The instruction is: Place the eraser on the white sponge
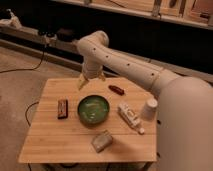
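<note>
Gripper point(91, 80) hovering over the far side of the wooden counter point(50, 142), its 2 fingers point(81, 83) spread and empty, eraser point(62, 108) lying flat nearer the camera, well apart from them, beside the green bowl point(93, 109), white sponge point(101, 141) near the front edge.

The robot's big, round, cream-white body point(186, 125) fills the right side of the view. Its thick cream-white arm point(131, 65) reaches out from it to the left, then bends down at a rounded joint. At the arm's end, the yellowish two-finger gripper point(92, 80) hangs pointing down, its two fingers point(82, 83) spread apart with nothing between them.
</note>
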You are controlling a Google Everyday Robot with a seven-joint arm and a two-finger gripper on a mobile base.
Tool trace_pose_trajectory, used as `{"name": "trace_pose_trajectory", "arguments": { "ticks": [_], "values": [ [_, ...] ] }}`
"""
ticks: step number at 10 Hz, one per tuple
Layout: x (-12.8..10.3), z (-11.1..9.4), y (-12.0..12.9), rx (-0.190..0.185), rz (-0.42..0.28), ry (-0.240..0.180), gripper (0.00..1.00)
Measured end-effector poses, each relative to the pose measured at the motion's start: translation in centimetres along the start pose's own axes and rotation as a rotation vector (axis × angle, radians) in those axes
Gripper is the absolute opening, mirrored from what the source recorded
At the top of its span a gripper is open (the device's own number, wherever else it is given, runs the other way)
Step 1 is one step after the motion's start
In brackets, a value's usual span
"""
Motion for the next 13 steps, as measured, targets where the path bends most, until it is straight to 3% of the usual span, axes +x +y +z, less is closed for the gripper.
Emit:
{"name": "trace_pose_trajectory", "arguments": {
  "ticks": [3, 5, 11, 13],
  "values": [
    [5.1, 2.4, -4.0, 0.012, -0.092, 0.0, 0.8],
    [6.9, 4.6, -6.9, 0.023, -0.111, 0.008, 0.8],
    [7.0, 4.6, -6.7, 0.015, -0.104, 0.013, 0.8],
    [7.3, 4.9, -8.6, 0.026, -0.068, 0.041, 0.8]
  ]
}}
